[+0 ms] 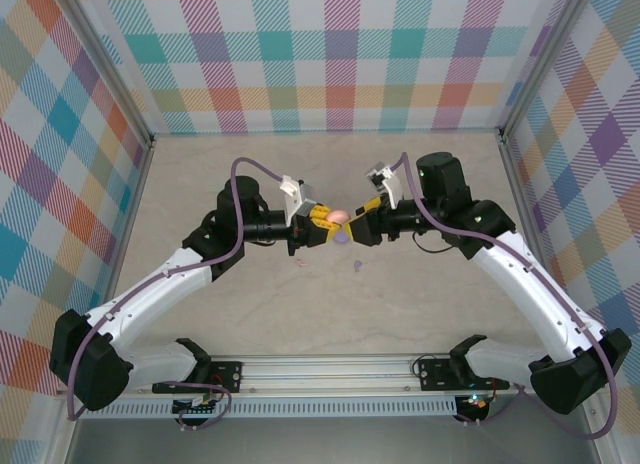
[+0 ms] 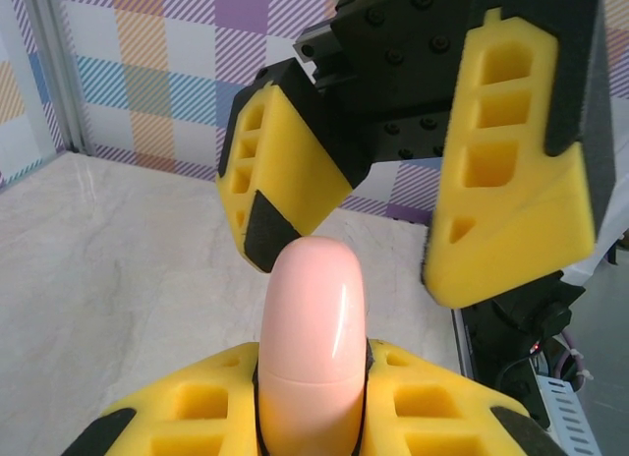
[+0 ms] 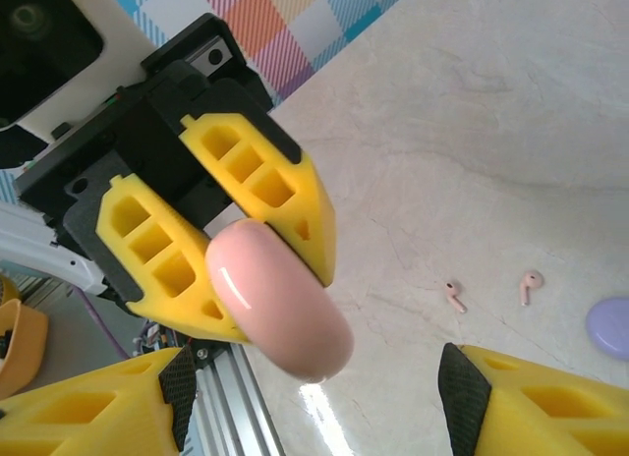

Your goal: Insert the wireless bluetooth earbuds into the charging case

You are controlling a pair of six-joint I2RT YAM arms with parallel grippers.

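Your left gripper [image 1: 322, 222] is clamped tight on the pale pink charging case [image 3: 280, 299], which juts out past its fingertips. Your right gripper [image 2: 359, 264] faces it nose to nose, jaws spread wide and holding nothing, the case's rounded end just short of their gap. Down through that gap, a pink earbud [image 3: 453, 297] and a second earbud [image 3: 531, 286] lie loose on the table [image 3: 511, 132] (purple round case [image 3: 614, 328] just beside them).

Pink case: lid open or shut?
Shut. The pink case in the left gripper shows just a thin seam, no gap.
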